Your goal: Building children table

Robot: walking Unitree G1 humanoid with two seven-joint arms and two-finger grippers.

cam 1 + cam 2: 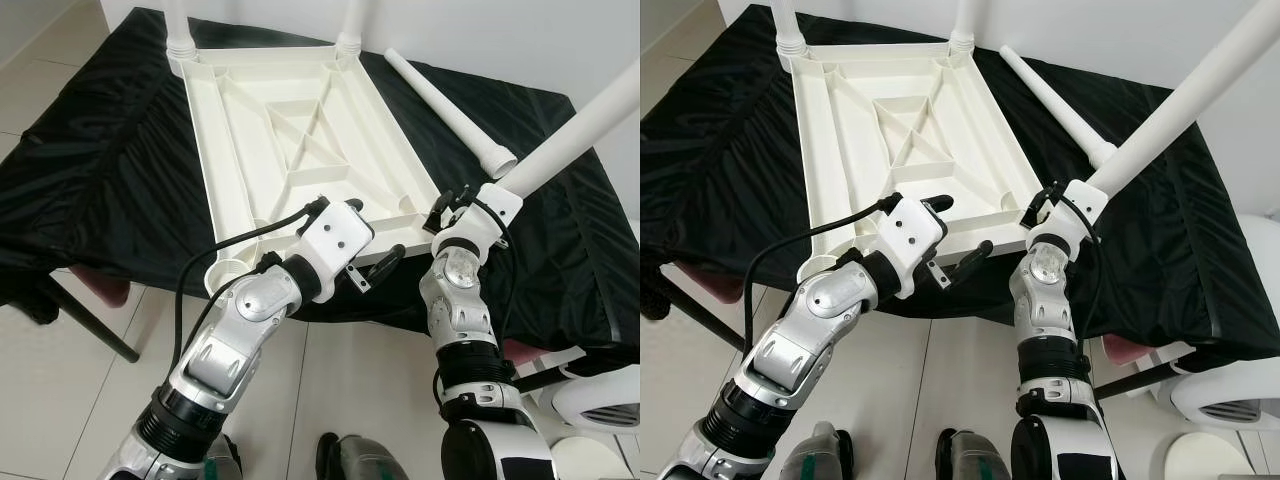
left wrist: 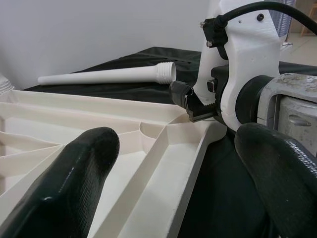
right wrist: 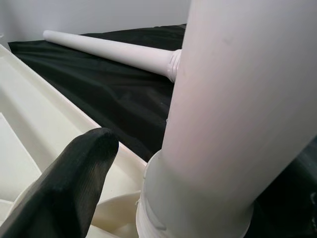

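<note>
A white plastic table top (image 1: 215,150) lies upside down on a black cloth (image 1: 90,160). Two white legs (image 1: 178,25) (image 1: 350,25) stand in its far corners. My right gripper (image 1: 470,205) is open at a third white leg (image 1: 580,130), which tilts up to the right with its lower end at the near right corner socket. In the right wrist view one black finger (image 3: 64,188) lies beside that leg (image 3: 242,114). My left gripper (image 1: 962,225) is open just above the top's near edge, its fingers (image 2: 74,183) spread wide. A loose leg (image 1: 445,105) lies on the cloth to the right.
The near left corner has a round socket (image 1: 225,272). A dark red seat (image 1: 100,285) and a black strut show below the cloth at the left. A white device (image 1: 600,400) stands on the tiled floor at the lower right.
</note>
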